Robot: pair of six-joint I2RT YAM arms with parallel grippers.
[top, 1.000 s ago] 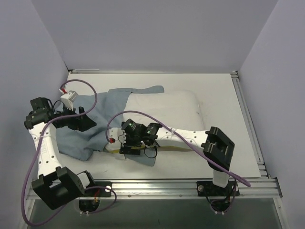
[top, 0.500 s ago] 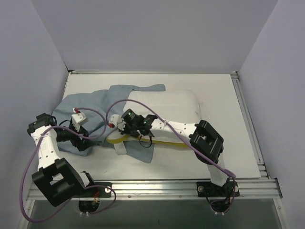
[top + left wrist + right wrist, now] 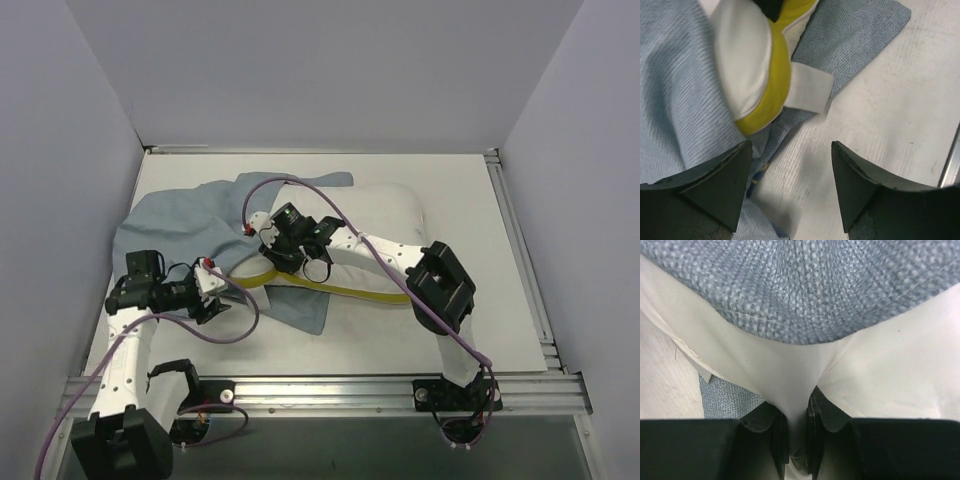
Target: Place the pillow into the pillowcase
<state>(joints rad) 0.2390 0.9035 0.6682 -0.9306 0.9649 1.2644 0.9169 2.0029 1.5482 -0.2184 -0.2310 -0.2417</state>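
pale grey walls (image 3: 300,70) are closing in one white table (image 3: 480,330) on three sides in the top view. one pillow (image 3: 385,225) is lying at the middle, reaching toward 3 o'clock, its yellow band (image 3: 350,292) running along the 6 o'clock edge. one pillowcase (image 3: 170,225) is spreading grey-blue from 9 to 11 o'clock, with a flap showing past the pillow's 6 o'clock edge. two arms are reaching in: the right gripper (image 3: 272,240) is sitting on the pillow's 9 o'clock end, and the left gripper (image 3: 213,300) is hanging at 8 o'clock, over the cloth's near edge. two purple cables (image 3: 300,185) are looping over the arms.

from the left wrist, two dark fingers (image 3: 715,185) are standing wide apart with nothing between them, only bare table and a bit of cloth below. the pillow's corner is bulging at 11 o'clock, one white tag (image 3: 810,90) sticking out of it over the pillowcase.

from the right wrist, two fingers (image 3: 770,435) are pressing together on a fold of the pillow's white cover, and the pillowcase is filling 12 o'clock.
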